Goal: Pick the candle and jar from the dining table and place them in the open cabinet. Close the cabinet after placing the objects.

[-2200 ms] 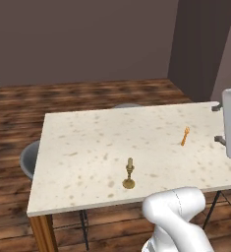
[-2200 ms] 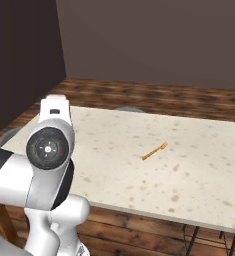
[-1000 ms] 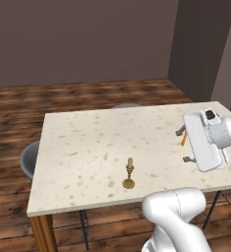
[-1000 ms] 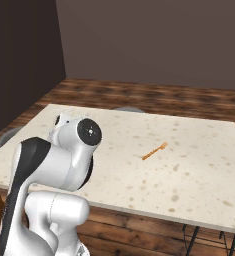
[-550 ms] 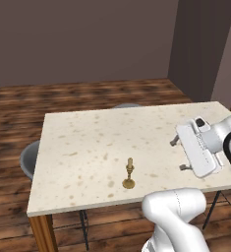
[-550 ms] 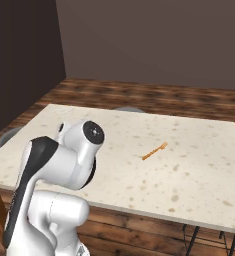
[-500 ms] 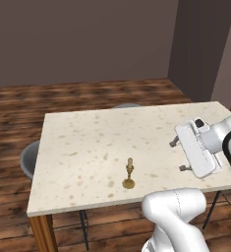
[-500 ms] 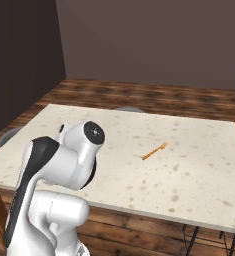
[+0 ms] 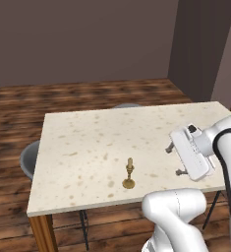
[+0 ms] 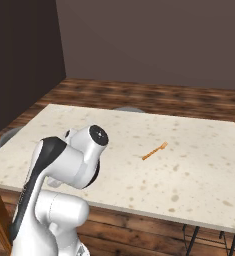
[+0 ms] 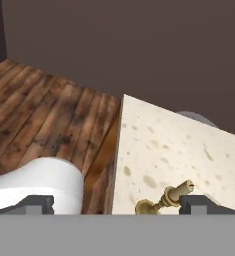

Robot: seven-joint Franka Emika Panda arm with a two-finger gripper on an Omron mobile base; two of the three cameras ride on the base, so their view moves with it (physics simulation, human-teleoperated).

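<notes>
The candle (image 9: 129,173), a short cream stub on a slim brass holder, stands upright near the front edge of the dining table (image 9: 97,142). My gripper (image 9: 175,160) hovers over the table's right part, a short way right of the candle, its jaws wide open and nothing between them. In the hand view the candle (image 11: 167,197) appears tipped sideways because the hand is rolled, close to one fingertip (image 11: 199,202); the gripper (image 11: 119,204) holds nothing. In the right base view my arm (image 10: 71,160) covers the candle. The jar and the cabinet are out of view.
A small orange fork (image 10: 155,150) lies on the table's right half. Grey chairs stand at the left end (image 9: 29,158) and far side (image 9: 127,105). Wooden floor and dark walls surround the table; its front edge lies just before the candle.
The hand has swung down and leftward over the table's right side, closer to the candle. Its jaws have stayed open. The candle has not moved.
</notes>
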